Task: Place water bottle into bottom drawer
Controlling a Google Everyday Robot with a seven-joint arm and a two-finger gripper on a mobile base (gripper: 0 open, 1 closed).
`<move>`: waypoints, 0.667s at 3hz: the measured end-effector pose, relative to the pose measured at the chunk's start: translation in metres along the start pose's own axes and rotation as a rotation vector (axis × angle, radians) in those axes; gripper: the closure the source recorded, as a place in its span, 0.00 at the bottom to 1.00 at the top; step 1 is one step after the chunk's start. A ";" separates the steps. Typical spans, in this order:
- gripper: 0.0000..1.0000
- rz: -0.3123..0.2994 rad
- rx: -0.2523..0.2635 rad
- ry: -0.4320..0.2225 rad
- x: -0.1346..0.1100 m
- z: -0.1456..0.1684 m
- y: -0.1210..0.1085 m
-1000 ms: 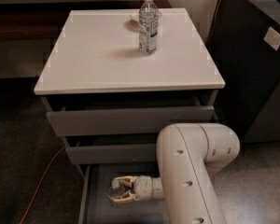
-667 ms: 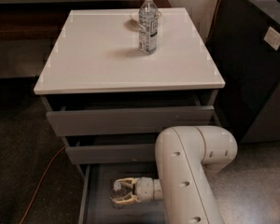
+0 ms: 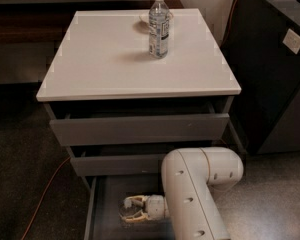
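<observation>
The bottom drawer [image 3: 91, 210] of the white-topped cabinet [image 3: 115, 59] is pulled out, with its grey tray showing below the two upper drawer fronts. The robot's thick white arm [image 3: 192, 194] bends down from the right into this drawer. Its gripper [image 3: 130, 209] sits low inside the tray, near the middle and pointing toward the left wall. A faint clear shape at the gripper's tip, with a small white bit at its upper end, looks like the water bottle [image 3: 124, 213] down in the tray. The gripper is still grasping it. On the cabinet top a taller bottle [image 3: 159, 26] with a white cap stands upright about midway between front and back, right of centre. An orange cable [image 3: 45, 194] runs across the floor to the left.
</observation>
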State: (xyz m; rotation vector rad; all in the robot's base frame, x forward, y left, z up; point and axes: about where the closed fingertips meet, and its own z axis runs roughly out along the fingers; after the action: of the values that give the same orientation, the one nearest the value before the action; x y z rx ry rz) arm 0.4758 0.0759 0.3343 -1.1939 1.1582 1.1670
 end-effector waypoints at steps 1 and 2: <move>1.00 0.008 -0.004 -0.006 0.028 0.001 -0.004; 0.97 -0.017 -0.016 0.016 0.052 0.004 -0.010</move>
State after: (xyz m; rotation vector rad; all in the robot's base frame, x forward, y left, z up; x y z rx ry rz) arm 0.4887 0.0808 0.2826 -1.2248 1.1509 1.1581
